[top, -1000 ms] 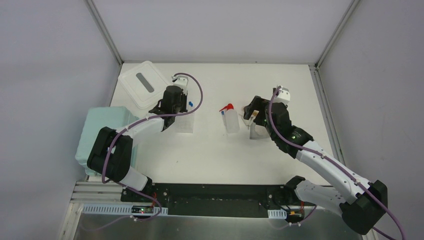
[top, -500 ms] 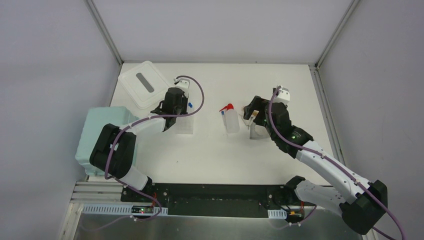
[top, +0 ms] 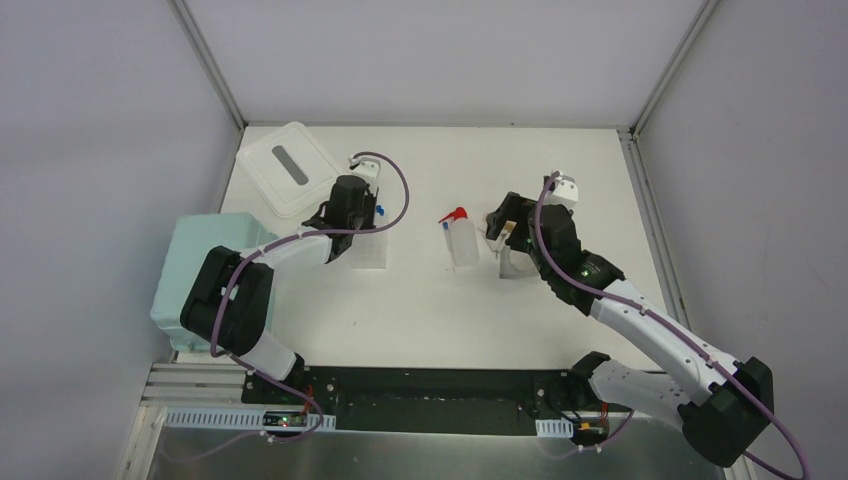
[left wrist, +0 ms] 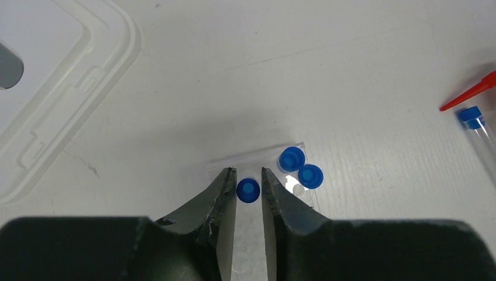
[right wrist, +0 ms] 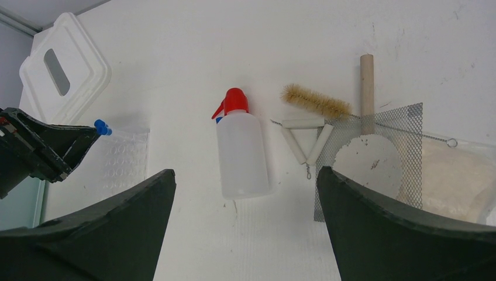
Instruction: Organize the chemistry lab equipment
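My left gripper [left wrist: 248,172] hangs over the clear tube rack [left wrist: 252,160], its jaws a narrow gap apart on either side of a blue-capped tube [left wrist: 248,190] standing in the rack. Thin gaps show beside the cap. Two more blue-capped tubes [left wrist: 292,158] stand in the rack's far corner. Another tube [left wrist: 476,126] lies loose beside the white squeeze bottle [right wrist: 243,152] with the red spout. My right gripper [right wrist: 245,171] is wide open and empty above the table near the bottle. In the top view the left gripper [top: 362,212] is at the rack [top: 372,252] and the right gripper [top: 503,225] is right of the bottle [top: 462,242].
A bristle brush [right wrist: 316,100], a wooden handle [right wrist: 367,88], a white clay triangle [right wrist: 304,137] and a wire mesh square [right wrist: 406,126] lie right of the bottle, by a pale clear item [right wrist: 456,175]. A white lid [top: 285,170] lies far left; the teal bin [top: 195,270] is at the table's left edge.
The left gripper sank slightly over the rack, then stayed still. The right arm has barely moved.
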Action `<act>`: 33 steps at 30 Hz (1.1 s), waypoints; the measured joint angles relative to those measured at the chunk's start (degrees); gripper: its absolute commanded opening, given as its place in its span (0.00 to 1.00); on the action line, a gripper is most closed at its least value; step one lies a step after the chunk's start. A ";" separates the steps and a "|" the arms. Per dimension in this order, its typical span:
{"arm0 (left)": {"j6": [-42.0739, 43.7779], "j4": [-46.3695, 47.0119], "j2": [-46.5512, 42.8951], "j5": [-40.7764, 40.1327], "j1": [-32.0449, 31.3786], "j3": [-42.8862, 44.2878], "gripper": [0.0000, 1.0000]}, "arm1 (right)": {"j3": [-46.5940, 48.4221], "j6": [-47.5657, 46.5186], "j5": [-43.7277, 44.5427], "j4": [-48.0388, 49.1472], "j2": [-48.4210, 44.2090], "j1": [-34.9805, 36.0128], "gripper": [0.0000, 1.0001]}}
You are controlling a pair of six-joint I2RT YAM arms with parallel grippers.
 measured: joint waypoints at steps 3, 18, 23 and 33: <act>0.15 -0.02 0.00 -0.02 0.00 0.00 0.30 | 0.00 0.00 0.00 0.00 0.00 0.00 0.95; 0.26 -3.23 -9.20 -1.33 0.00 -2.29 0.57 | 0.04 -0.22 -1.60 -0.22 0.04 0.15 0.88; -1.70 -10.25 -17.35 -2.19 0.00 -2.19 0.80 | 3.10 -1.55 -0.07 -3.34 2.45 3.43 0.84; -13.22 -29.38 -20.90 6.27 7.26 7.76 0.87 | 17.70 -2.78 1.46 -10.05 19.65 9.88 0.66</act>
